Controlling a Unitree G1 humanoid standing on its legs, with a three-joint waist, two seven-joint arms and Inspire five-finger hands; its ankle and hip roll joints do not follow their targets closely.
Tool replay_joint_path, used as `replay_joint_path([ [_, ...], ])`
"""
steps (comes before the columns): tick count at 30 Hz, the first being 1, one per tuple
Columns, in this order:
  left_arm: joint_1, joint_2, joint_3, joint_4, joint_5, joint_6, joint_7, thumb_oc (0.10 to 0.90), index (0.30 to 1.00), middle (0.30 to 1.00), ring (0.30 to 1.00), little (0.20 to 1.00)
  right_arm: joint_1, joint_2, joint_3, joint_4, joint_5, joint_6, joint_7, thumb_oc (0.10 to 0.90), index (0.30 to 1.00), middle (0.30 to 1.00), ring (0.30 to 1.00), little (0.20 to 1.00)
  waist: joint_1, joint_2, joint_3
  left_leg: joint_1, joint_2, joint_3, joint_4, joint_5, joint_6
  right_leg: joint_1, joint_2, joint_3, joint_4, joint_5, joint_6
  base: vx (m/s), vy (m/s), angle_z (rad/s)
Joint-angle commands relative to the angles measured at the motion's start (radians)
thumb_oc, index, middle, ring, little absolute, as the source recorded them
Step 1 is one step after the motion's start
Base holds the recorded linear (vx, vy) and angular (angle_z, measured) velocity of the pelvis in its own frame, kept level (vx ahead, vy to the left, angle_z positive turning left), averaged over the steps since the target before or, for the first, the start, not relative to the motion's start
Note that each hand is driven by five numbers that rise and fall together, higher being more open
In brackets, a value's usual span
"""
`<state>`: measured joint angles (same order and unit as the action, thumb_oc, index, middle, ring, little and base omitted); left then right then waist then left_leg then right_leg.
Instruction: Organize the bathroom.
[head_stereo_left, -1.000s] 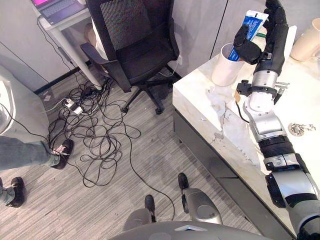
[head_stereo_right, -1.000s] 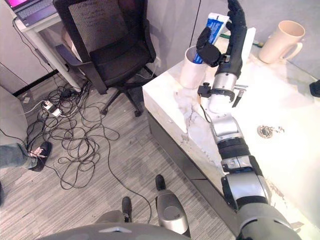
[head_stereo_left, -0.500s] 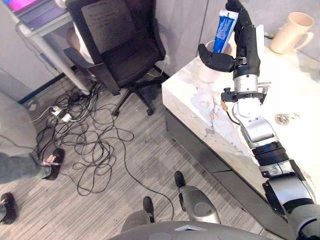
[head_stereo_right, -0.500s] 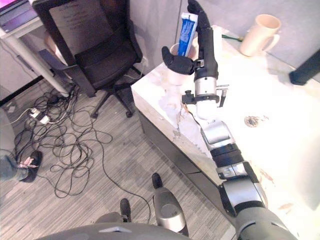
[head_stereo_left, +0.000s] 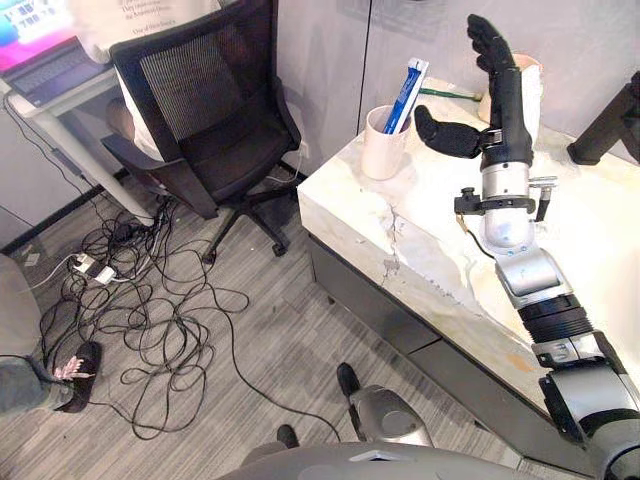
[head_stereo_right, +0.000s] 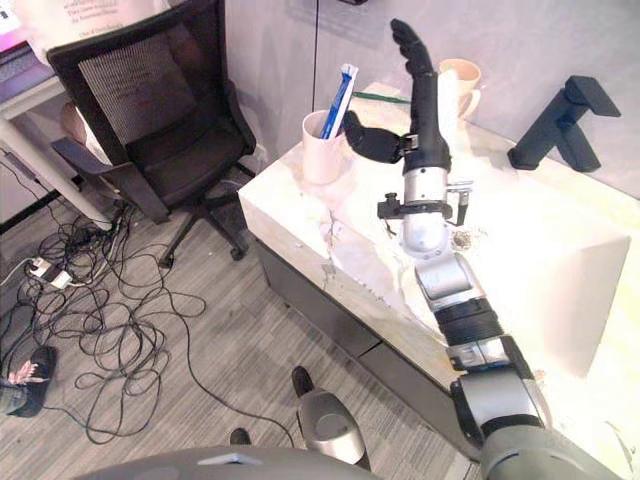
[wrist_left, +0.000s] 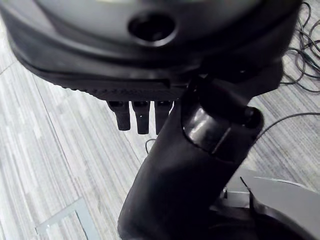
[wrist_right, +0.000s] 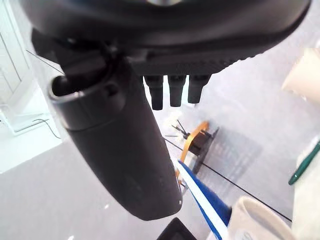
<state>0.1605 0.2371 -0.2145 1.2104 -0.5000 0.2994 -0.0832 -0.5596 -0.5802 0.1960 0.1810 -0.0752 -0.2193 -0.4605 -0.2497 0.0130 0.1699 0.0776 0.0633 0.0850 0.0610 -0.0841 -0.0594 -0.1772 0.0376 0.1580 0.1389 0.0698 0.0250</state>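
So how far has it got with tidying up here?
Done: the toothpaste tube stands in the white cup on the counter. The right hand is open beside it, holding nothing. Possibly left: a green pen lying by the mug.

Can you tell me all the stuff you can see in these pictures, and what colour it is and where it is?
White ceramic cup: one, white, at the counter's near corner.
Blue and white toothpaste tube: one, standing tilted in the white ceramic cup.
Cream ceramic mug: one, cream, at the back of the counter, behind the right robot hand.
Black tap: one, black, at the back of the counter.
Green pen-like stick: one, green, lying by the cream mug.
White marble counter: one, white.
Black mesh office chair: one, black, left of the counter.
Black cables: a tangle, on the grey floor.
Person's shoe: one, dark, at the floor's left edge.
Right robot hand: open, raised beside the cup.
Left robot hand: open, above the floor.
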Motion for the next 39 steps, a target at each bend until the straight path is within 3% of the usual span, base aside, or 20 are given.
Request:
replay_joint_path([
  [1,-0.074,-0.003,0.065,-0.024,-0.037,-0.064,-0.060,0.800,0.900,0.900,0.900,0.900,-0.120,-0.013,-0.086,-0.034,-0.081,-0.077,-0.065,0.800,0.900,0.900,0.900,0.900,0.006,-0.039,-0.059,-0.011,0.002,-0.009,0.148,-0.122,0.055,0.057,-0.040,0.130,0.019,-0.087,0.088,-0.03,-0.001,-0.06],
  [7,-0.073,0.010,0.065,-0.013,-0.020,-0.069,-0.085,0.800,0.900,0.900,0.900,0.900,-0.152,-0.054,-0.117,0.004,-0.162,-0.087,-0.136,0.800,0.900,0.900,0.900,0.900,0.007,-0.031,-0.063,-0.002,-0.003,-0.014,0.124,-0.113,0.053,0.067,-0.043,0.133,0.004,-0.080,0.089,-0.05,0.018,-0.06],
  [14,-0.066,0.010,0.093,0.007,0.031,-0.136,-0.120,0.800,0.900,0.900,0.900,0.900,-0.161,-0.159,-0.210,0.026,-0.292,-0.059,-0.301,0.800,0.900,0.900,0.900,0.900,-0.001,-0.034,-0.080,0.013,-0.010,-0.007,0.106,-0.118,0.056,0.074,-0.042,0.142,-0.012,-0.068,0.099,-0.06,0.028,-0.08],
  [20,-0.073,0.013,0.113,0.001,0.021,-0.167,-0.116,0.800,0.900,0.900,0.900,0.900,-0.141,-0.307,-0.326,0.110,-0.367,0.029,-0.437,0.800,0.900,0.900,0.900,0.900,-0.024,-0.041,-0.089,0.014,-0.014,0.009,0.106,-0.131,0.065,0.072,-0.038,0.164,-0.012,-0.066,0.111,-0.06,0.011,-0.18],
  [21,-0.070,0.022,0.124,0.000,0.023,-0.174,-0.128,0.800,0.900,0.900,0.900,0.900,-0.116,-0.375,-0.375,0.165,-0.355,0.074,-0.465,0.800,0.900,0.900,0.900,0.900,-0.032,-0.042,-0.088,0.016,-0.014,0.013,0.106,-0.133,0.066,0.077,-0.036,0.170,-0.015,-0.067,0.111,-0.06,0.011,-0.12],
  [26,-0.059,0.037,0.145,0.000,0.032,-0.191,-0.162,0.800,0.900,0.900,0.900,0.900,-0.009,-0.506,-0.519,0.288,-0.355,0.188,-0.520,0.800,0.900,0.900,0.900,0.900,-0.051,-0.046,-0.088,0.023,-0.013,0.020,0.096,-0.133,0.064,0.079,-0.028,0.182,-0.019,-0.066,0.112,-0.03,0.011,-0.13],
  [30,-0.053,0.041,0.157,-0.001,0.030,-0.212,-0.179,0.800,0.900,0.900,0.900,0.900,0.142,-0.598,-0.683,0.405,-0.277,0.292,-0.544,0.800,0.900,0.900,0.900,0.900,-0.077,-0.051,-0.083,0.034,-0.008,0.026,0.085,-0.137,0.062,0.082,-0.021,0.187,-0.019,-0.071,0.116,-0.03,0.010,-0.04],
  [33,-0.053,0.043,0.160,-0.004,0.026,-0.217,-0.183,0.800,0.900,0.900,0.900,0.900,0.192,-0.625,-0.733,0.445,-0.247,0.297,-0.537,0.800,0.900,0.900,0.900,0.900,-0.083,-0.056,-0.085,0.031,-0.008,0.030,0.081,-0.130,0.059,0.079,-0.019,0.193,-0.023,-0.065,0.116,-0.03,-0.005,-0.11],
  [35,-0.064,0.047,0.165,-0.008,0.002,-0.237,-0.175,0.800,0.900,0.900,0.900,0.900,0.462,-0.693,-0.965,0.659,-0.055,0.373,-0.467,0.800,0.900,0.900,0.900,0.900,-0.114,-0.072,-0.077,0.033,-0.005,0.040,0.070,-0.134,0.053,0.076,-0.008,0.209,-0.026,-0.065,0.121,-0.09,0.018,-0.08],
  [39,-0.072,0.048,0.168,0.000,-0.005,-0.255,-0.170,0.800,0.900,0.900,0.900,0.900,0.614,-0.662,-1.053,0.793,0.121,0.369,-0.437,0.800,0.900,0.900,0.900,0.900,-0.122,-0.081,-0.073,0.029,-0.008,0.043,0.056,-0.124,0.051,0.066,-0.004,0.217,-0.033,-0.053,0.119,-0.07,0.013,-0.17],
])
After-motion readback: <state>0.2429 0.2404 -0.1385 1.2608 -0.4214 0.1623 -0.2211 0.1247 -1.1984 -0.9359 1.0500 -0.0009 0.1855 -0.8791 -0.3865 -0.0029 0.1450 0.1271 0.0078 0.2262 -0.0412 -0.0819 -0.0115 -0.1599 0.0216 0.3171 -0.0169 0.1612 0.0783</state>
